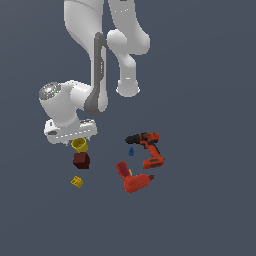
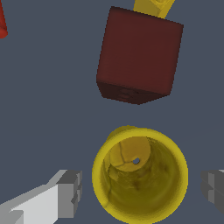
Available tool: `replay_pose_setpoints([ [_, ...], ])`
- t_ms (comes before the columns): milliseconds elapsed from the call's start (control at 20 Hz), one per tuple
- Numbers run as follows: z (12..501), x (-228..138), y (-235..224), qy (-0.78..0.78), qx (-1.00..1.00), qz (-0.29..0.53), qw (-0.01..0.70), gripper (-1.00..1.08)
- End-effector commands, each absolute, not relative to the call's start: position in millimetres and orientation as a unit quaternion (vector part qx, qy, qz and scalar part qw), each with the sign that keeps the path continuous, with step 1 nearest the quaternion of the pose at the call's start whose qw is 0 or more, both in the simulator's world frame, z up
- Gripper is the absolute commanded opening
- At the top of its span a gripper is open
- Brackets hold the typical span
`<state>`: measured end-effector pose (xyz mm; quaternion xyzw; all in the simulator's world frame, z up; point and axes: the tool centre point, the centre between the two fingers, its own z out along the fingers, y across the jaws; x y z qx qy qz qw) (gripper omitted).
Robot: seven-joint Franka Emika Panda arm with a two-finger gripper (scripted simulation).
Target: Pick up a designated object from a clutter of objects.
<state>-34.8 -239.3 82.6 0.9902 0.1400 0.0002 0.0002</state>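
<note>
While gripper (image 2: 140,190) hangs low over clutter, jaws spread wide, straddling yellow cup (image 2: 140,175), pads clear of rim either side. Upright, mouth facing wrist camera, round, no long axis. Dark red cube (image 2: 139,54) just beside, narrow gap; yellow brick (image 1: 77,181) beyond cube. Drills (image 1: 142,162) well apart toward exterior view's right.

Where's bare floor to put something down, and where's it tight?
Free: the wide strip between the dark red cube and the two drills, plus everything below the yellow brick. Tight: yellow cup under the gripper, close to the cube.
</note>
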Motion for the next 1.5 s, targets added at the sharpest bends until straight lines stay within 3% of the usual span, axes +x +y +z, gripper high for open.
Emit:
replay_pose_setpoints([
  [0, 70.3, -35.6, -239.0, 0.140, 0.990, 0.000, 0.000, 1.00],
  [450, 46.4, -35.2, -239.6, 0.141, 0.990, 0.000, 0.000, 1.00],
  [500, 46.4, -35.2, -239.6, 0.141, 0.990, 0.000, 0.000, -1.00],
  [1450, 64.9, -33.6, -223.6, 0.141, 0.990, 0.000, 0.001, -1.00],
])
